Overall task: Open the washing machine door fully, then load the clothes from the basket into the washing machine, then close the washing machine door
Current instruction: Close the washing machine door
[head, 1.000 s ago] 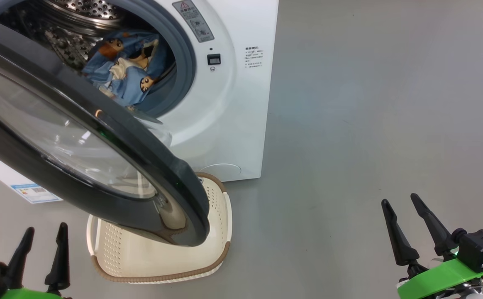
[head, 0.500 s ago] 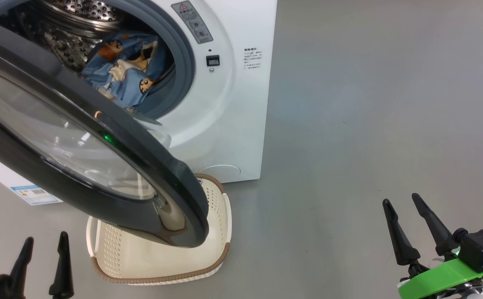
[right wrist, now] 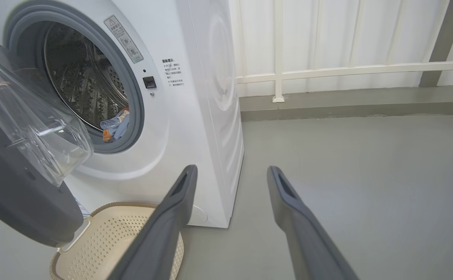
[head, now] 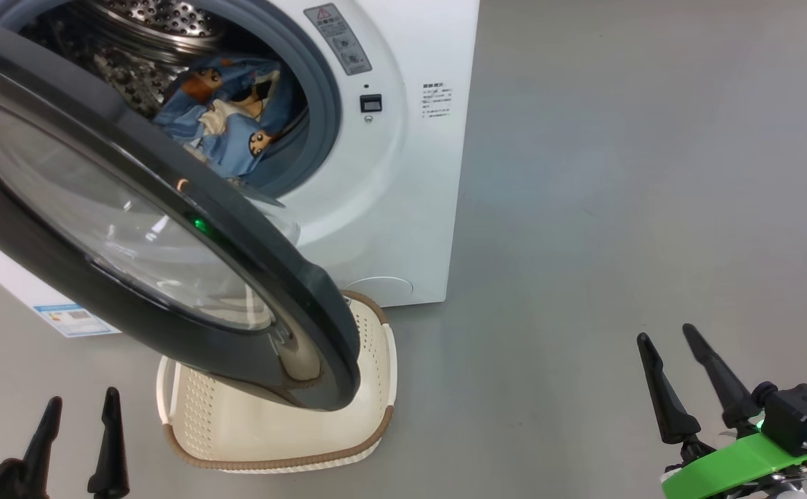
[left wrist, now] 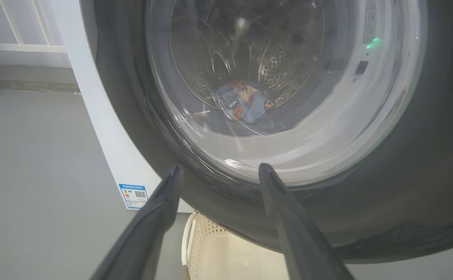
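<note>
The white washing machine (head: 403,173) (right wrist: 207,97) stands with its black-ringed door (head: 133,229) (left wrist: 405,175) (right wrist: 16,186) swung out toward me over the basket. The light-blue printed clothes (head: 230,125) (left wrist: 246,103) (right wrist: 115,124) lie inside the steel drum. On the floor below the door sits the cream basket (head: 265,436) (right wrist: 106,241), with nothing visible inside it. My left gripper (head: 81,405) (left wrist: 216,169) is open at the lower left, close in front of the door's glass. My right gripper (head: 667,333) (right wrist: 230,169) is open at the lower right, over bare floor.
Grey floor (head: 618,173) stretches to the right of the machine. A white railing and wall (right wrist: 347,70) run behind it. A blue label (head: 74,319) (left wrist: 133,194) marks the machine's lower left corner.
The whole head view has shifted slightly, so the camera moved. My left gripper has dropped lower in that view. The door, clothes and basket keep their places.
</note>
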